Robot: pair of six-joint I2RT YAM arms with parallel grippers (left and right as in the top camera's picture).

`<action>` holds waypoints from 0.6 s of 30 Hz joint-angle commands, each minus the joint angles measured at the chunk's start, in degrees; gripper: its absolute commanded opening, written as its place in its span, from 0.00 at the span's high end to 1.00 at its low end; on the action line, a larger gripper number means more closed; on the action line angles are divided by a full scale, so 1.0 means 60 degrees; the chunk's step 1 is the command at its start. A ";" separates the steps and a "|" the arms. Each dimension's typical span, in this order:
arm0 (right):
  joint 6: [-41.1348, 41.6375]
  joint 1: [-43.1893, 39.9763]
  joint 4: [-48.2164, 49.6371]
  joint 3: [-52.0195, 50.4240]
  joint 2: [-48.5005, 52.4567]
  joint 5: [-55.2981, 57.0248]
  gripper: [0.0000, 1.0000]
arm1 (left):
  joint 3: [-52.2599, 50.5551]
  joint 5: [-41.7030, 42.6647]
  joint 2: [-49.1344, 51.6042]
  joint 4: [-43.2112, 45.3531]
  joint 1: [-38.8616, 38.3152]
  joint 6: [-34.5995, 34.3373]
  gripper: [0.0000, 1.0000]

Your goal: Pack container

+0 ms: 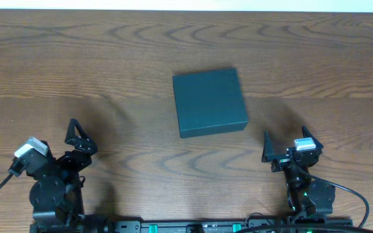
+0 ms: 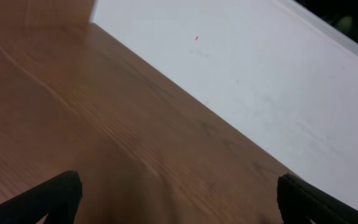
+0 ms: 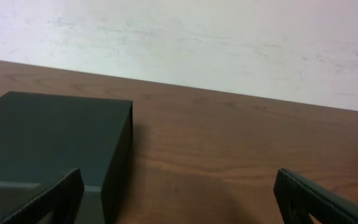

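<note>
The container (image 1: pixel 209 102) is a dark teal-grey box, lid closed, lying flat in the middle of the wooden table. It also shows at the left of the right wrist view (image 3: pixel 48 143). My left gripper (image 1: pixel 78 138) sits near the front left, open and empty; its view (image 2: pixel 179 199) shows only bare wood between the fingers. My right gripper (image 1: pixel 289 145) sits near the front right, open and empty, a little to the front right of the container; its left finger in its own view (image 3: pixel 179 199) overlaps the container's near corner.
The wooden table (image 1: pixel 109 71) spans the whole view. A white wall runs behind the far edge (image 3: pixel 229 37) and appears in the left wrist view (image 2: pixel 260 74). Arm bases and cables sit at the front edge (image 1: pixel 193 226).
</note>
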 commanded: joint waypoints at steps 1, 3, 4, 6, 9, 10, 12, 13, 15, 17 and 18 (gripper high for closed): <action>-0.0124 -0.0102 -0.0029 -0.0018 -0.0087 -0.0102 0.01 | -0.0568 0.0095 -0.0386 0.0423 0.0022 -0.0120 0.02; -0.0124 -0.0102 -0.0025 -0.0015 -0.0087 -0.0102 0.01 | -0.0907 0.0098 -0.0546 0.0754 0.0022 -0.0124 0.01; -0.0124 -0.0102 -0.0029 -0.0015 -0.0087 -0.0102 0.01 | -0.1056 0.0160 -0.0608 0.0900 0.0022 -0.0120 0.01; -0.0124 -0.0102 -0.0029 -0.0015 -0.0087 -0.0102 0.01 | -0.1268 0.0200 -0.0703 0.1035 0.0011 -0.0120 0.02; -0.0124 -0.0102 -0.0029 -0.0015 -0.0087 -0.0102 0.01 | -0.1515 0.0244 -0.0812 0.1031 -0.0062 -0.0124 0.02; -0.0124 -0.0102 -0.0029 -0.0018 -0.0087 -0.0102 0.01 | -0.1621 0.0244 -0.0852 0.1031 -0.0106 -0.0120 0.01; -0.0124 -0.0102 -0.0029 -0.0015 -0.0087 -0.0102 0.01 | -0.1829 0.0248 -0.0918 0.1053 -0.0182 -0.0124 0.01; -0.0124 -0.0102 -0.0029 -0.0015 -0.0087 -0.0102 0.01 | -0.1934 0.0262 -0.0943 0.1093 -0.0219 -0.0120 0.02; -0.0124 -0.0102 -0.0029 -0.0015 -0.0087 -0.0102 0.01 | -0.2131 0.0270 -0.0969 0.1235 -0.0270 -0.0124 0.01; -0.0124 -0.0102 -0.0029 -0.0015 -0.0087 -0.0102 0.01 | -0.2244 0.0270 -0.0976 0.1308 -0.0310 -0.0120 0.01; -0.0124 -0.0102 -0.0029 -0.0015 -0.0087 -0.0102 0.01 | -0.2302 0.0270 -0.0976 0.1322 -0.0313 -0.0124 0.01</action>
